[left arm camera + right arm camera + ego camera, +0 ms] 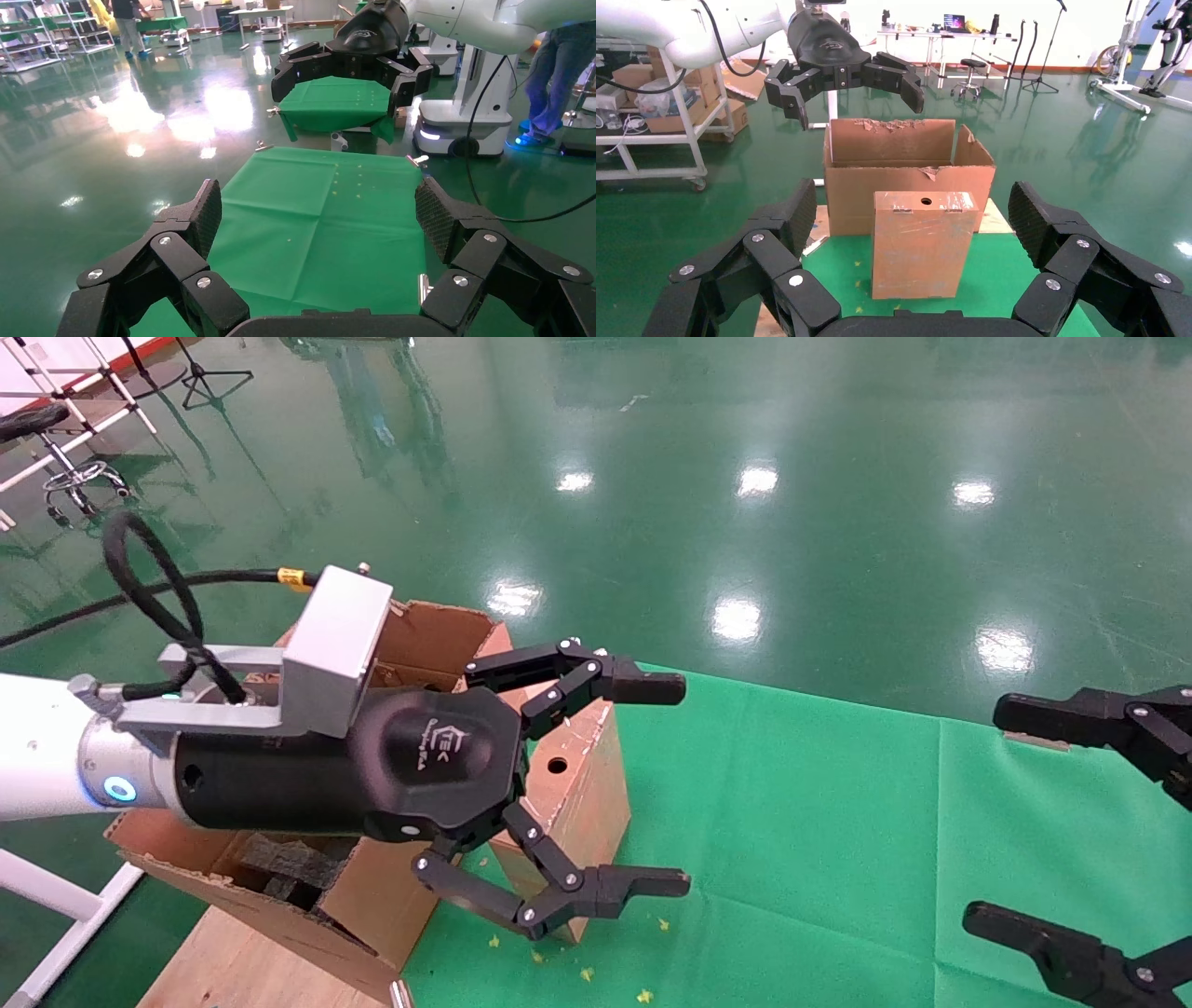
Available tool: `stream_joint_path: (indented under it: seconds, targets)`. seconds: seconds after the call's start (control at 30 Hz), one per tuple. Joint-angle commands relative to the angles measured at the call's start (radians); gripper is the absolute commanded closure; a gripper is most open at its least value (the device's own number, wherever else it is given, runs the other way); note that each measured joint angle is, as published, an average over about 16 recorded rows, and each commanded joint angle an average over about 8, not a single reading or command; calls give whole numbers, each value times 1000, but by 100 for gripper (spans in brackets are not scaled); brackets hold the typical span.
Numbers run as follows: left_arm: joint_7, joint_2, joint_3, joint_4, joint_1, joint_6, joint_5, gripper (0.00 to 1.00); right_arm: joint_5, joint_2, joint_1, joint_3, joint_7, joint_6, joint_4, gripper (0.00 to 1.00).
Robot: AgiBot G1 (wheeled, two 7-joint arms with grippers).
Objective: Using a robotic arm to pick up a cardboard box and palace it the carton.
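The small reddish-brown cardboard box [582, 784] stands upright on the green cloth at its left end, hole face up [923, 242]. Right behind it is the large carton [428, 635] with torn flaps and dark foam inside [905, 168]. The robotic arm's left gripper [666, 784] hangs open in the air above the box and carton, touching neither; the right wrist view shows it high over the carton [842, 70]. Only green cloth lies between its fingers [320, 210]. My right gripper [987, 812] is open at the table's right side, facing the box [914, 207] from a distance.
The green-clothed table [838, 822] stretches right of the box. A wooden board [233, 961] lies under the carton. Glossy green floor surrounds the table. A white shelf rack [659, 133] stands beyond the carton, and another robot base [457, 119] beyond the table's far end.
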Motion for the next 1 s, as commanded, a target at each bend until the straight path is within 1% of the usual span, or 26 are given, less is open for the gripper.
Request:
stream_joint_path:
  seconds: [0.03, 0.37, 0.4, 0.43, 0.47, 0.57, 0.67, 0.7, 0.73, 0.83, 1.0]
  targets:
    - [0, 0, 0, 0, 0, 0, 0, 0, 0, 0, 0, 0, 0, 0, 0, 0]
    - [0, 0, 0, 0, 0, 0, -1, 0, 0, 0, 0, 0, 0, 0, 0, 0]
    - [0, 0, 0, 0, 0, 0, -1, 0, 0, 0, 0, 0, 0, 0, 0, 1]
    - [0, 0, 0, 0, 0, 0, 0, 0, 0, 0, 0, 0, 0, 0, 0, 8]
    - [0, -1, 0, 0, 0, 0, 1, 0, 0, 0, 0, 0, 0, 0, 0, 19]
    - [-3, -13, 7, -10, -8, -3, 30, 0, 0, 0, 0, 0, 0, 0, 0, 57]
    - [-21, -35, 26, -32, -37, -10, 99, 0, 0, 0, 0, 0, 0, 0, 0, 93]
    - [-30, -41, 35, -39, -51, -13, 127, 0, 0, 0, 0, 0, 0, 0, 0, 98]
    - [-40, -46, 45, -46, -66, -15, 157, 0, 0, 0, 0, 0, 0, 0, 0, 100]
    - [-74, -53, 71, -58, -110, -20, 222, 0, 0, 0, 0, 0, 0, 0, 0, 100]
    - [-102, -49, 95, -58, -154, -21, 259, 0, 0, 0, 0, 0, 0, 0, 0, 100]
